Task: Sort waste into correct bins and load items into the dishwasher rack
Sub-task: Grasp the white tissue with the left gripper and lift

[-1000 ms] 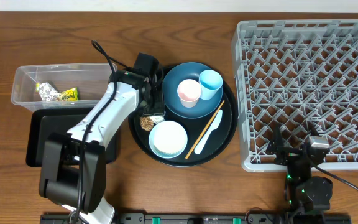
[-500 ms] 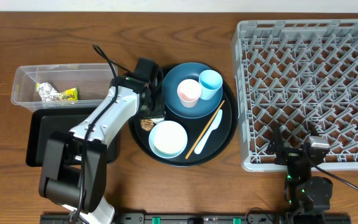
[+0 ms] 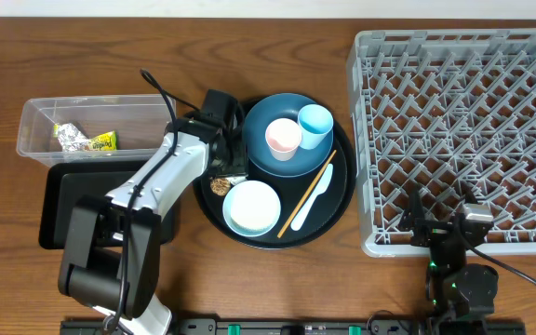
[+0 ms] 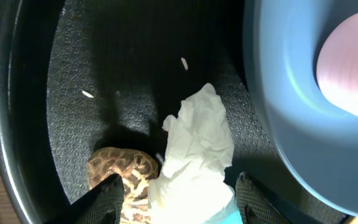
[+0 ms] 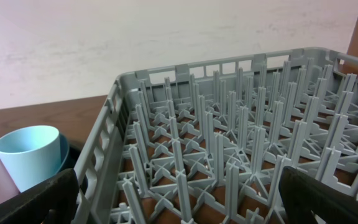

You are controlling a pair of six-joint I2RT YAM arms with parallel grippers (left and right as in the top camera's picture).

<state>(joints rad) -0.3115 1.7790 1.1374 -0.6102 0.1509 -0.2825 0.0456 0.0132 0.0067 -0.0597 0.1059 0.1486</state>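
Observation:
My left gripper [image 4: 179, 202] hangs open low over the round black tray, its jaws on either side of the crumpled white tissue [image 4: 194, 149]. The brown cookie lump [image 4: 120, 174] lies by the left finger. Rice grains [image 4: 184, 62] dot the tray. The dark blue dish [image 3: 261, 112] holds the pink cup [image 3: 283, 140] and the light blue cup [image 3: 315, 123]. The pale bowl [image 3: 251, 207], chopstick [image 3: 307, 194] and knife [image 3: 303, 216] lie in front of it. The wrapper [image 3: 87, 141] is in the clear tub [image 3: 35, 116]. My right gripper [image 3: 445, 237] stands open at the front edge of the rack [image 3: 356, 140].
The flat black tray [image 3: 59, 209] lies in front of the clear tub, partly under my left arm. The round black tray [image 3: 342, 200] sits between the tub and the grey rack. In the right wrist view the rack's pegs [image 5: 229, 124] rise just ahead.
My left gripper has lowered slightly over the round tray. The right arm has not moved.

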